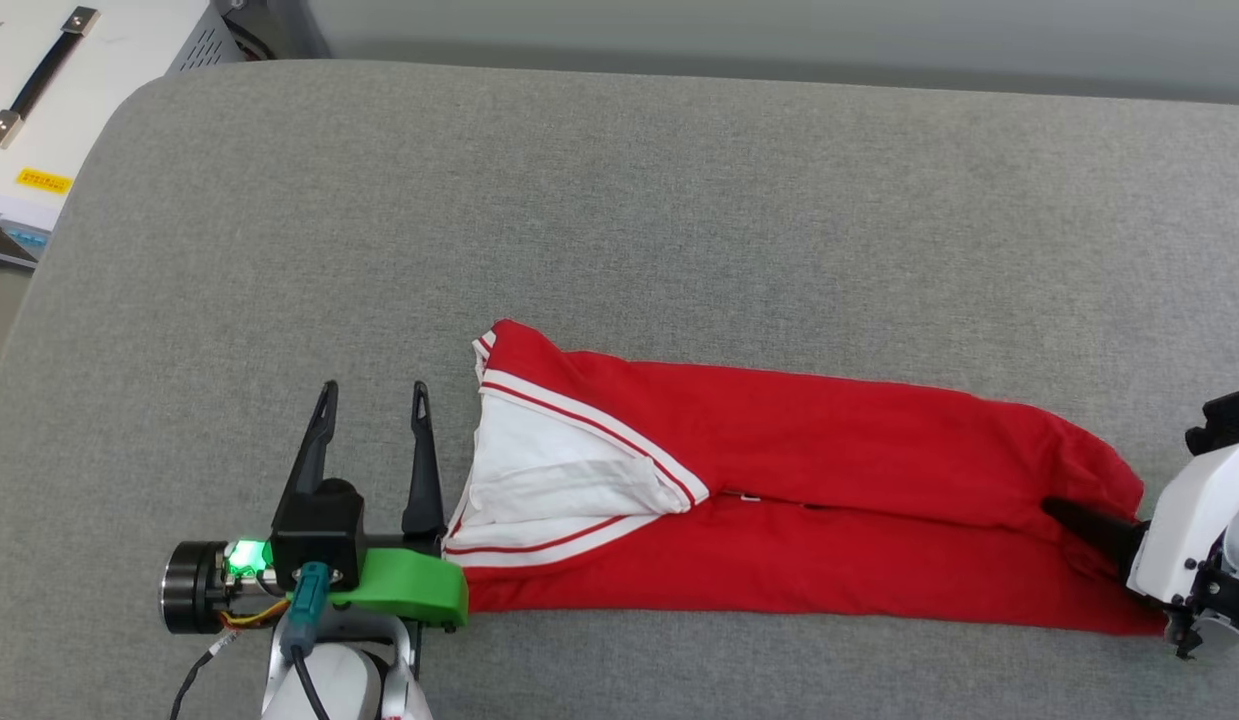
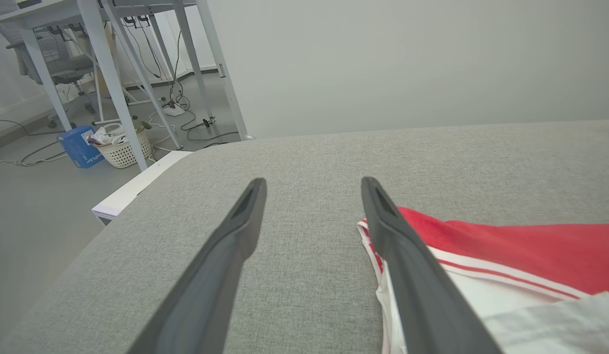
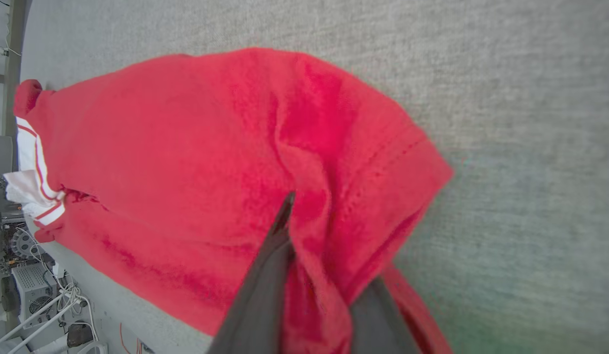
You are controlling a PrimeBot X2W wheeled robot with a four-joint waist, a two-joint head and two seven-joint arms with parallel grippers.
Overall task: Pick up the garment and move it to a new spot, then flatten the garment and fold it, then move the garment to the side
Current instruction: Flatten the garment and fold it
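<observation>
Mid-fold, the right gripper [image 1: 1069, 518] clamps the garment [image 1: 829, 480] at 3 o'clock, while the left gripper [image 1: 374, 392], jaws wide at 9 o'clock, likely grips next.

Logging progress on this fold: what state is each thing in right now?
garment: folded into a long strip, lying on the grey surface, one end bunched.
left hand: open, holding nothing, beside the striped end.
right hand: shut on the garment's bunched end.
</observation>
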